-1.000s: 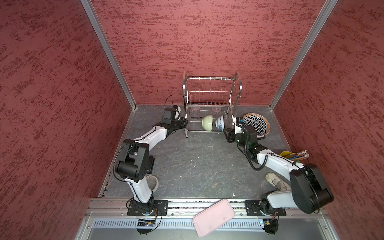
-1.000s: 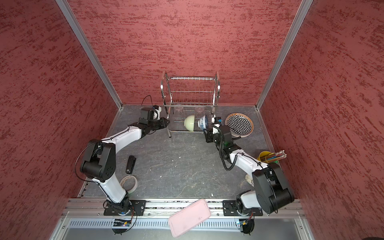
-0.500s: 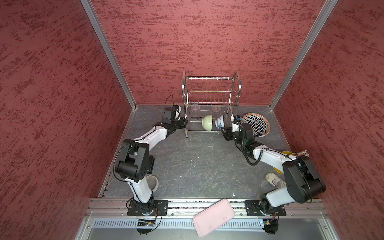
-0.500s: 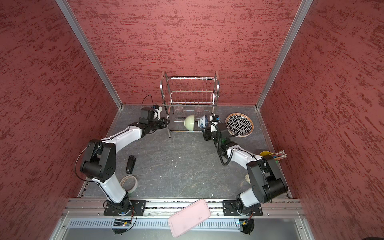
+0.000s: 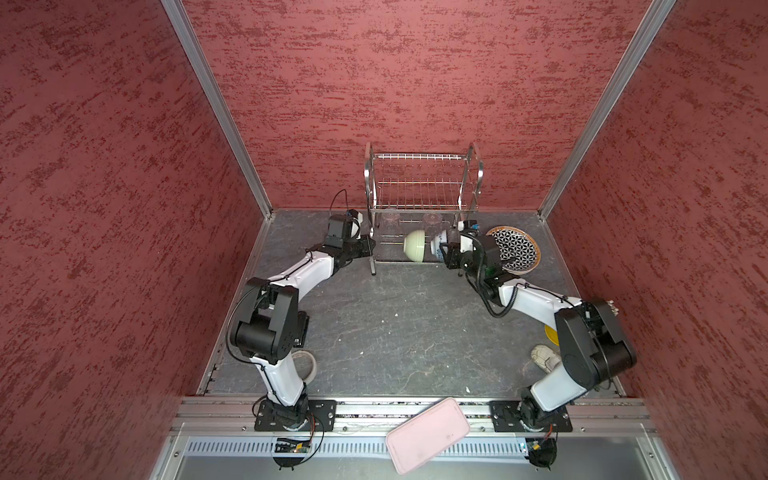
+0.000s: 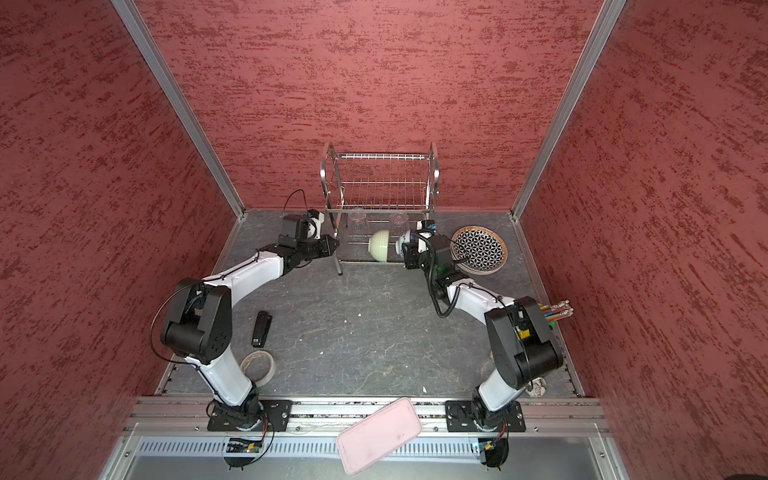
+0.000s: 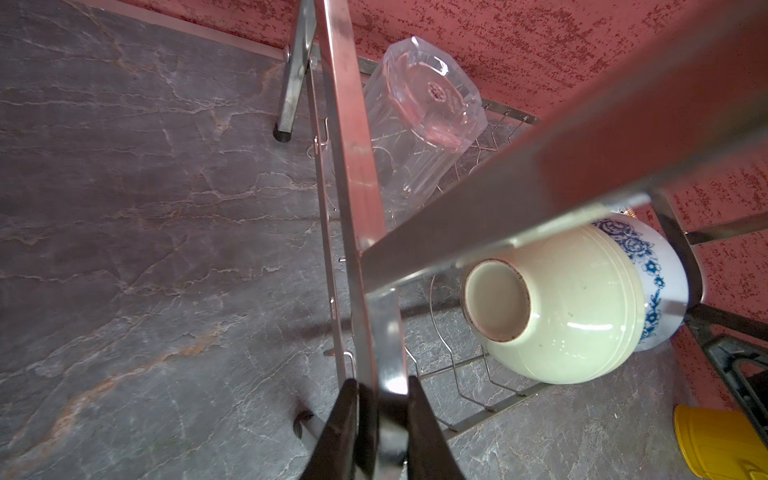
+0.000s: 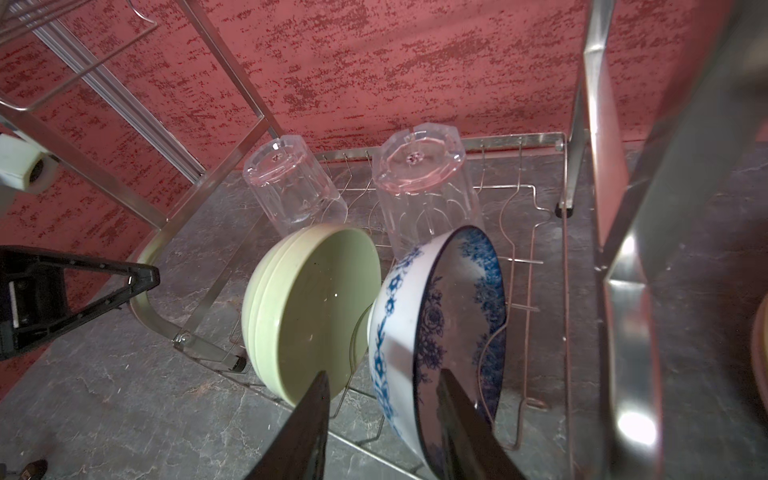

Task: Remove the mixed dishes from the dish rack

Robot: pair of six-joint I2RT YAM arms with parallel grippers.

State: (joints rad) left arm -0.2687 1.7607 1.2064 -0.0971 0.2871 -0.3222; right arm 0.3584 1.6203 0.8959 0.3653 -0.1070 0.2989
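Observation:
The steel dish rack [image 5: 422, 183] [image 6: 380, 178] stands against the back wall. On its lower tier a pale green bowl [image 5: 415, 246] [image 8: 307, 307] and a blue-floral bowl [image 5: 439, 241] [image 8: 399, 332] stand on edge, with two clear cups [image 8: 291, 183] [image 8: 419, 174] upside down behind them. My left gripper [image 7: 382, 399] [image 5: 371, 245] is shut on the rack's front left frame bar. My right gripper [image 8: 384, 399] [image 5: 444, 253] is open astride the blue-floral bowl's rim, one finger inside the bowl and one outside. The black-and-white plate [image 5: 515, 249] lies on the table right of the rack.
A pink tray [image 5: 428, 434] hangs over the front rail. A yellow cup of sticks [image 6: 552, 311] stands by the right wall behind my right arm. A tape roll [image 6: 257, 365] and a small black object [image 6: 262, 328] lie front left, and a crumpled white thing [image 5: 544, 357] front right.
My right arm has reached farther toward the rack, bringing its gripper up to the blue-floral bowl. The left arm and the dishes have not moved.

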